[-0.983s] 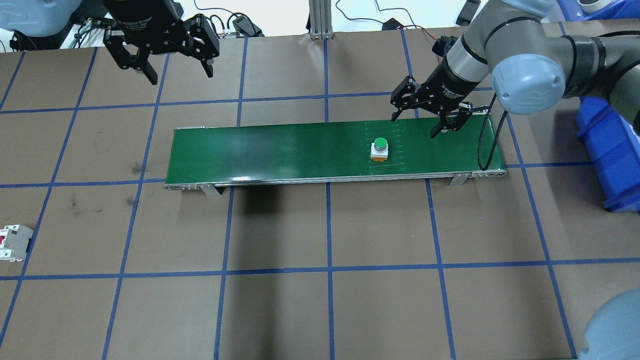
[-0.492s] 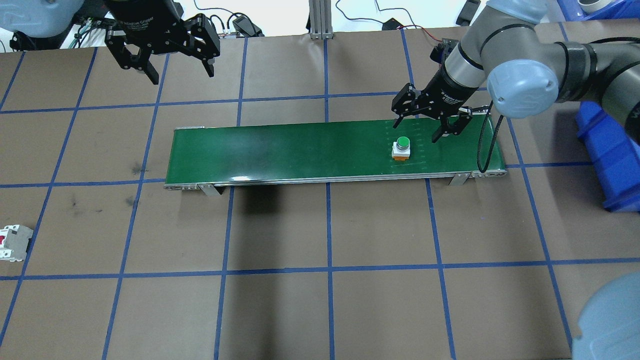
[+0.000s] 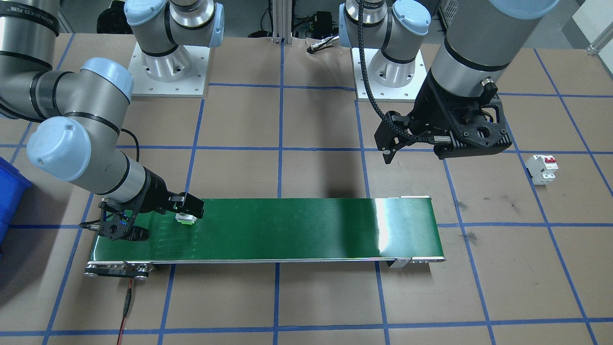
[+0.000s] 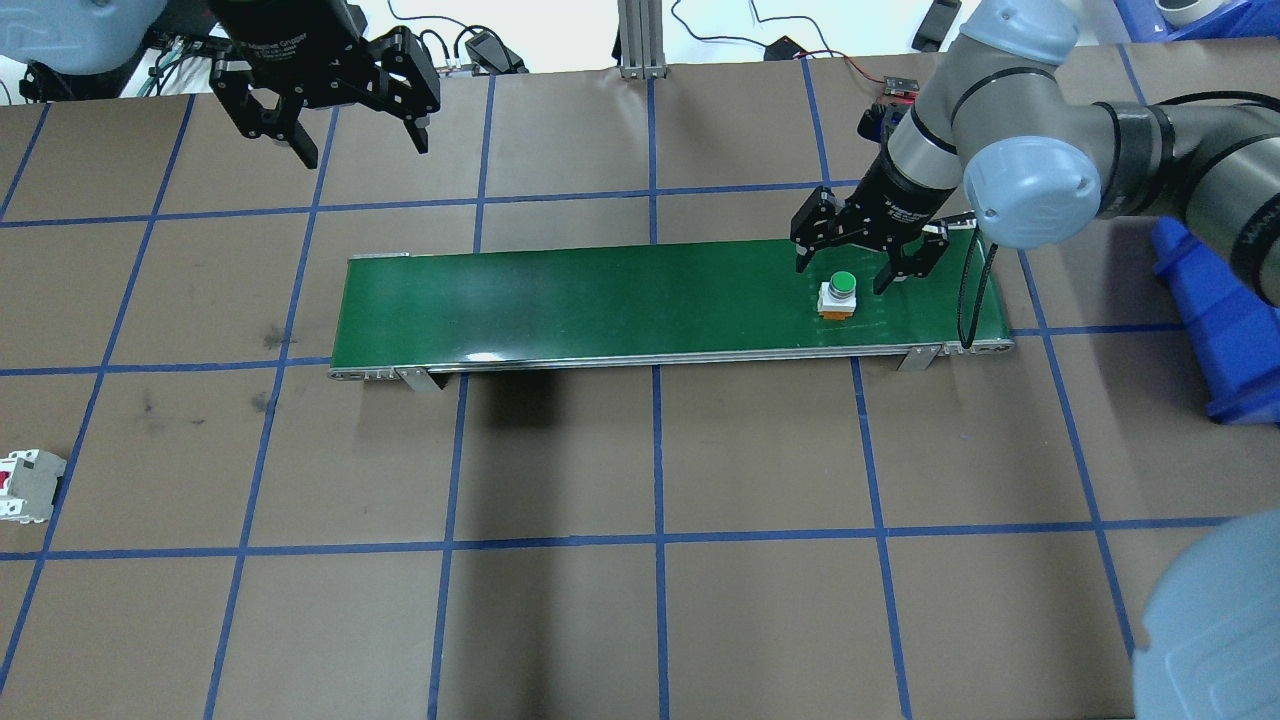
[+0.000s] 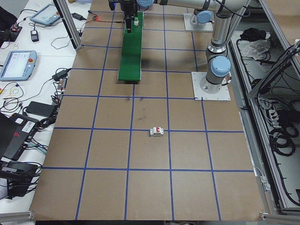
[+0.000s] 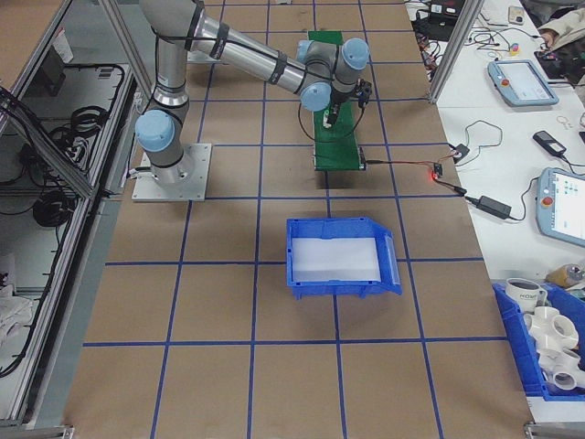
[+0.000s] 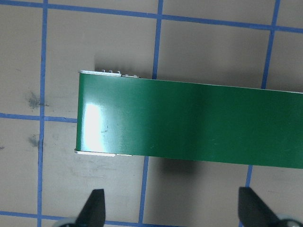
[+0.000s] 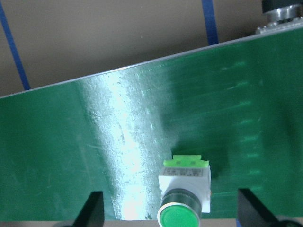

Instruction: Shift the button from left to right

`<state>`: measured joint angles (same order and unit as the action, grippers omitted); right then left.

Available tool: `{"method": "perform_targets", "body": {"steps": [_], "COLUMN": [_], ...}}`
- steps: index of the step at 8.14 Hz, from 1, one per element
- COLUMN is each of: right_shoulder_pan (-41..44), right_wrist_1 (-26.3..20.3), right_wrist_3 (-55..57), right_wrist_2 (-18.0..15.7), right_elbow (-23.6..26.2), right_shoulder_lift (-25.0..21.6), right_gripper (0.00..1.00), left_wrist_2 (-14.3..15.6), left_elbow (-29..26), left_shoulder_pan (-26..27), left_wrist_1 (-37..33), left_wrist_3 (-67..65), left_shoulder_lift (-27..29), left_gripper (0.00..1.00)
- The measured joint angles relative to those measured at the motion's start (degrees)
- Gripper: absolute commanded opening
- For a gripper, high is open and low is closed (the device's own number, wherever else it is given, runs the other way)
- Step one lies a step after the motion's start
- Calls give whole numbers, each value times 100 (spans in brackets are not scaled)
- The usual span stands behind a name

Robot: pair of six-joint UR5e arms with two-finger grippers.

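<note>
Button (image 4: 838, 294): green round cap on a pale grey block with an orange underside, standing upright on the green belt (image 4: 600, 305), near the belt's end on the robot's right and about midway across its width. In the right wrist view it (image 8: 184, 194) sits low in the frame, cap toward the camera, level with the two finger tips on either side.

Right gripper (image 4: 860, 270): low over the belt, jaws spread wide, one finger on each side of the button; from above neither finger appears to touch it, though the front view (image 3: 153, 223) hides part of the gap (a finger covers the button's top there).

Belt: long narrow conveyor on short metal feet, lying across brown table (image 4: 640, 600) marked with blue tape lines.

Left gripper (image 4: 350, 115): raised near the belt's other end, jaws spread, holding nothing; its wrist camera looks down on that bare belt end (image 7: 189, 123).

Circuit breaker (image 4: 25, 485): white with red switches, on the table well apart from the belt, on the robot's left.

Blue bin (image 6: 338, 256): on the table on the robot's right
</note>
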<state>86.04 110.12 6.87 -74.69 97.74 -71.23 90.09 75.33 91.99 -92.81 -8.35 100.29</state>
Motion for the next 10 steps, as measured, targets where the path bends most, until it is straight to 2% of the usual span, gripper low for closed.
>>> {"method": "perform_targets", "body": {"steps": [1,3,4,6,8,10], "right_shoulder_pan": [-1,-13,-21,-35,-153,-406], "right_wrist_1": [15,47,55,34,-16,-279], "right_wrist_3": [-56,-186,-299,-434,-494,-711], "right_wrist_2": [-174,-480,-642,-1045,-1212,-1393], "right_elbow": [15,24,29,31,7,-172], "right_shoulder_lift": [59,128,157,221,217,66], "right_gripper": [45,7,0,0,0,0], "left_wrist_2": [0,-5,-7,-9,-9,-9], "left_elbow": [-1,-7,-13,-14,-11,-12], "left_shoulder_pan": [-2,-14,-18,-22,-23,-34], "left_wrist_1": [0,0,2,27,38,37], "left_wrist_3": [0,7,8,12,17,17], "left_shoulder_lift": [0,-3,-3,-4,-4,-7], "left_gripper": [100,100,100,100,100,100]}}
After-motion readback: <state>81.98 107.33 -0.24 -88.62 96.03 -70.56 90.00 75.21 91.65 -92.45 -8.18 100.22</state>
